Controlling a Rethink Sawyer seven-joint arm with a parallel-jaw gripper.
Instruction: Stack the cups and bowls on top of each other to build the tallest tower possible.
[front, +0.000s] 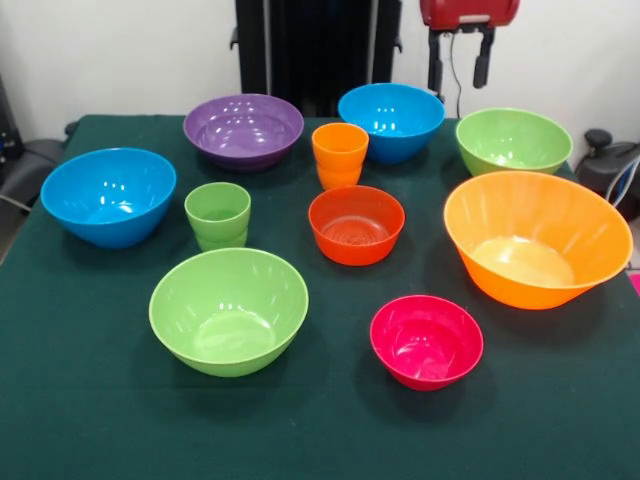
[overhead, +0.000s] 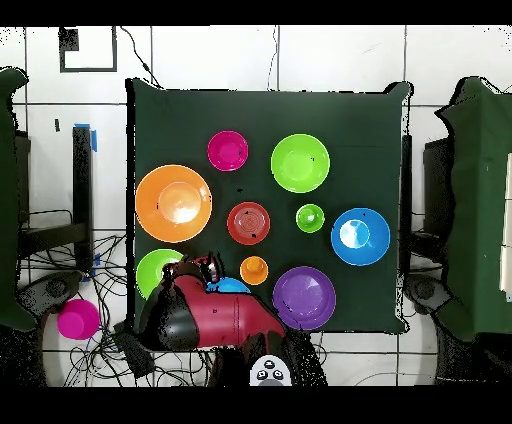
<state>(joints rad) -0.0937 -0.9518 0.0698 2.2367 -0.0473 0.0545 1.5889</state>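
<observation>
Glossy round magenta bowl (front: 426, 341) sits upright, separate.

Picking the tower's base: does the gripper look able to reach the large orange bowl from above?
Probably yes: the large orange bowl sits open, nothing inside or over it, and the gripper hangs raised beyond it, above the table's far edge.

There are two cups, one orange (front: 340, 153) and one light green (front: 218, 214), and eight bowls: two blue, two green, one each purple, magenta, orange-red, large orange.
</observation>
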